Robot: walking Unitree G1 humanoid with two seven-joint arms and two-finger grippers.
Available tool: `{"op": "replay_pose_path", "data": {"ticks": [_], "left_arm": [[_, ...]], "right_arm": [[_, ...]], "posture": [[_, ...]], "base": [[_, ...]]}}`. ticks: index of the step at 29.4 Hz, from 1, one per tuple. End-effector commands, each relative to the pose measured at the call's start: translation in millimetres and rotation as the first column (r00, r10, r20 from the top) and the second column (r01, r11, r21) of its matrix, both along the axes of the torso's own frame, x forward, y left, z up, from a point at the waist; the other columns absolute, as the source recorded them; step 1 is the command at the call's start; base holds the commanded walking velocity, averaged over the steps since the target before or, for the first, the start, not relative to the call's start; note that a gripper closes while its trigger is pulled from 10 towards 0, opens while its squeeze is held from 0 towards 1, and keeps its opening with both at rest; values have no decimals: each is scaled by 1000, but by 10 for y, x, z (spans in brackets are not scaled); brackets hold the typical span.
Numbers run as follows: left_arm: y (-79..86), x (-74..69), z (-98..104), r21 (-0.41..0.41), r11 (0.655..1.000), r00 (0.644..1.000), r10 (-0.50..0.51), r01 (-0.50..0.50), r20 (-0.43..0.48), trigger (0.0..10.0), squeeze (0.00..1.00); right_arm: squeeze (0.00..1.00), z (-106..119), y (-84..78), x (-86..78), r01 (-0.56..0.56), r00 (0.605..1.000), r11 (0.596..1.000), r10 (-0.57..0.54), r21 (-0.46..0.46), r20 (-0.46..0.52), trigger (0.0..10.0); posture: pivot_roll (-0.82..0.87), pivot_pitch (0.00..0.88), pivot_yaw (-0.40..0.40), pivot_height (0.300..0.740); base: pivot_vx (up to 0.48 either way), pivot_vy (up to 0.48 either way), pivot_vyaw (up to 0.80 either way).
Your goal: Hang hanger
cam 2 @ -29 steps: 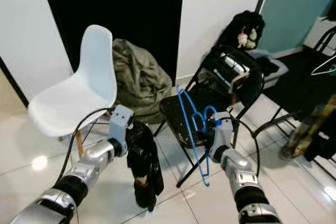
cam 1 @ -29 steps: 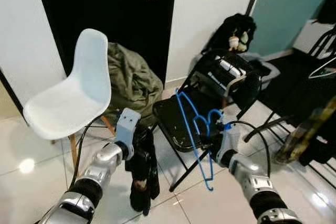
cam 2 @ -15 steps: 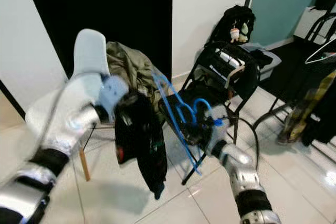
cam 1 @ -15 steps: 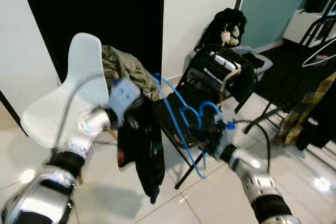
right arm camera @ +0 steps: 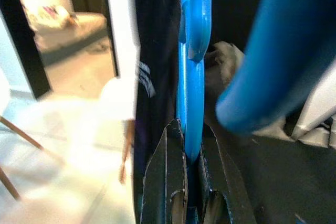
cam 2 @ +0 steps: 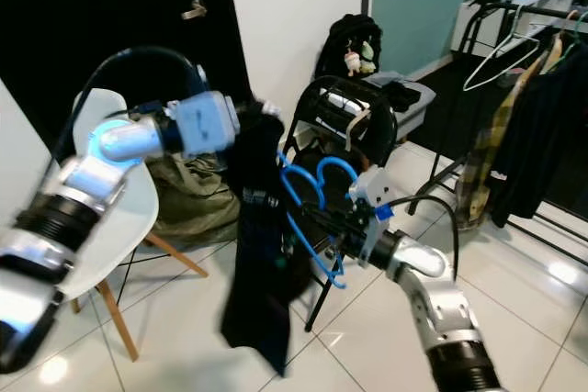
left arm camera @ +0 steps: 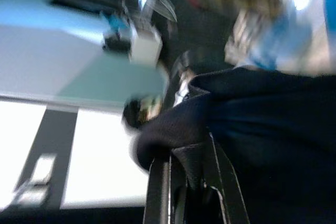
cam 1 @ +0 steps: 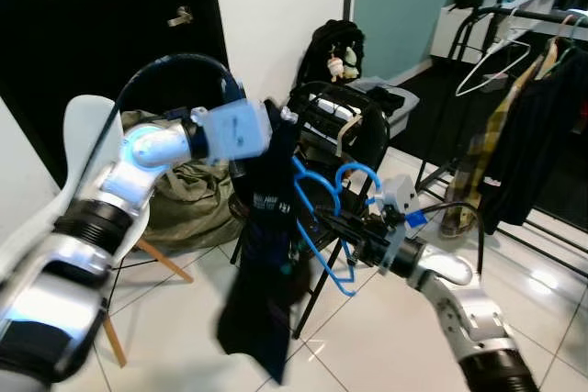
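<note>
The left gripper (cam 1: 276,130) is holding a dark garment (cam 1: 266,263) up in front of the black folding chair (cam 1: 344,130), its two black fingers (left arm camera: 157,192) closing on a bunched fold at the top of the cloth, as the left wrist view is showing. The garment is hanging straight down from that grip, its lower end reaching close to the tiled floor (cam 1: 386,337) just before the chair's front legs.

The right gripper (cam 1: 323,220) is reaching in from the chair's right side, and its fingers (right arm camera: 170,171) are clamping the bar of a blue plastic hanger (cam 1: 317,218). The hanger is standing tilted between the garment and the chair, its hook curling up near the chair back and its frame lying against the garment's right edge; whether it is passing inside the cloth cannot be told.

A white shell chair (cam 2: 119,218) with wooden legs is standing left of the folding chair, with an olive-green heap of cloth (cam 1: 188,199) between the two, against the dark door (cam 1: 110,25). A black backpack (cam 1: 335,48) is leaning on the wall behind the folding chair. To the chair's right a clothes rack (cam 1: 514,16) is carrying hanging clothes and a white wire hanger (cam 1: 487,66).
</note>
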State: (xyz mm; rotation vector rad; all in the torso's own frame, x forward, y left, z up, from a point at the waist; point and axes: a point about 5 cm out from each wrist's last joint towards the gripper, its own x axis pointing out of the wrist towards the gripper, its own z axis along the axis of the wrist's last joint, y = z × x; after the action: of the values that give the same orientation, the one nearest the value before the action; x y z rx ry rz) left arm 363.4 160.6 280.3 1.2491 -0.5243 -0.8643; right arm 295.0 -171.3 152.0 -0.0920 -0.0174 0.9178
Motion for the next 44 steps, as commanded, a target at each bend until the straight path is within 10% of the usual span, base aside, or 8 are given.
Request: {"op": "replay_pose_path", "data": {"ticks": [1,8,15,21,30,44], "left_arm": [[111,21,20,61,997,999,40,-41,14,10000,0],[373,114,160,29,977,975,211,-213,70,10000,0],[378,69,-530,-146,963,964,198,-225,-180,10000,0],[397,21,-691,-164,962,947,168,-219,-275,10000,0],[418,-113,-802,-52,995,928,55,-80,-369,10000,0],[476,-188,-605,90,996,964,5,19,-264,10000,0]], "right_arm": [[0,84,-3,-15,-24,999,1000,24,11,28,10000],[0,81,-289,-39,85,996,996,-84,-38,9,10000],[0,6,-276,-186,15,998,997,-19,-74,-52,10000],[0,12,-355,-217,-3,997,996,-4,-91,-71,10000],[0,32,-326,-282,-124,987,983,109,-133,-115,10000],[0,-105,-377,-443,-200,963,953,149,-227,-223,10000]], "posture": [[-42,0,84,740],[-40,0,101,740],[-55,0,83,740],[-50,0,70,740],[-51,0,61,740],[-78,0,35,740]], "base": [[0,0,0],[0,0,0],[0,0,-788],[0,0,-784],[0,0,-788],[0,0,0]]}}
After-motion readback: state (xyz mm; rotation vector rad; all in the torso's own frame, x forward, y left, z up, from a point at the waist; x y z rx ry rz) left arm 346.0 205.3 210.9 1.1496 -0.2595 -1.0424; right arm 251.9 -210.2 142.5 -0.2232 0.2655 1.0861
